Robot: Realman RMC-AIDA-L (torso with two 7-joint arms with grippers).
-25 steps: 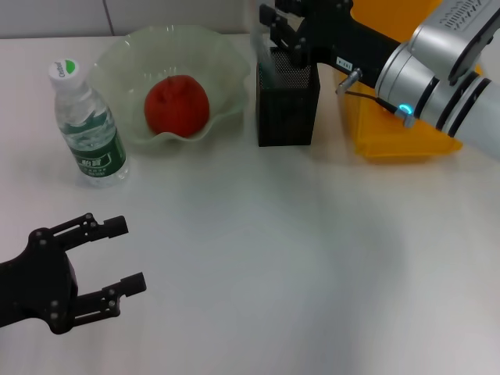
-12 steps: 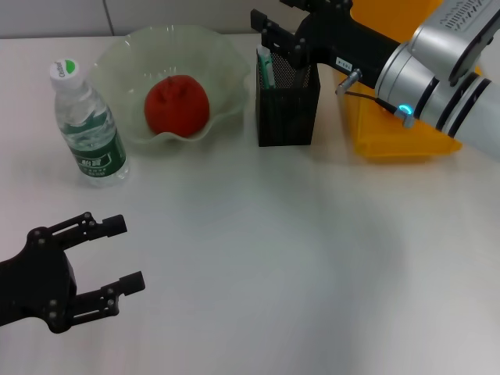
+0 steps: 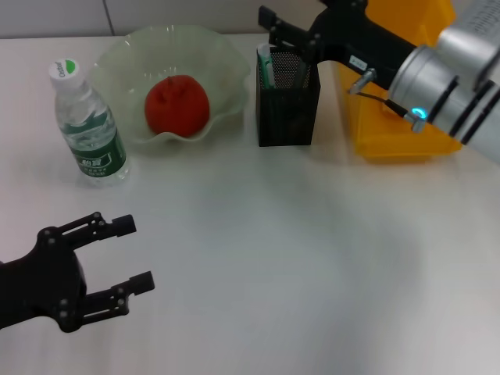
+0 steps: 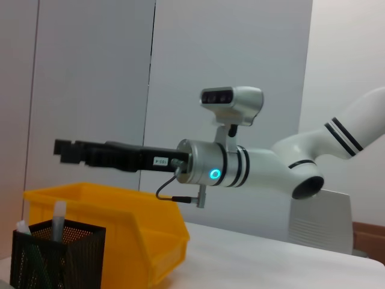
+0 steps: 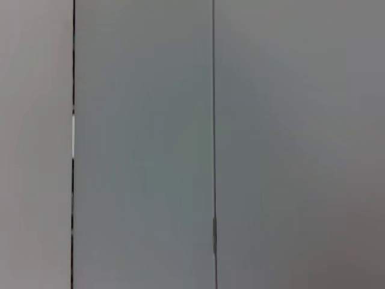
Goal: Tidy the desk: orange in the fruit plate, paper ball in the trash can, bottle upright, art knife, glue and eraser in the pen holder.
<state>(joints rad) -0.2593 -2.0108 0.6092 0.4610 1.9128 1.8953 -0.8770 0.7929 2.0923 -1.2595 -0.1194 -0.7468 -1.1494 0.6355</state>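
clearance is what matters for the step in hand: the right jaws [image 3: 273, 27] hang over the far rim of the holder [image 3: 287, 101], and the move that looks due is a straight lift up and away. the holder is light mesh and tall for its base, so i judge any sideways drag while a finger is below the rim could tip it. rise first, then swing off over the bin [image 3: 398, 117].

the right jaws look parted and hold nothing that i can see; the left wrist view shows the fingers from the side, level and above the holder, with no item between them.

below the right jaws, the holder carries a green-and-white stick at its near-left corner and a pale tube beside it; which is glue, knife or eraser i cannot tell. beside the holder, on the arm's side, sits the bin; its inside is mostly hidden by the arm, so i cannot say whether the paper ball is there.

well off from the right jaws, the plate [image 3: 226, 58] holds the orange [image 3: 176, 105], and the bottle [image 3: 86, 129] stands upright just beyond it.

the left jaws [image 3: 129, 254] are wide open and empty, parked over the near desk [image 3: 312, 258], with the bottle the closest thing, off to their far side.
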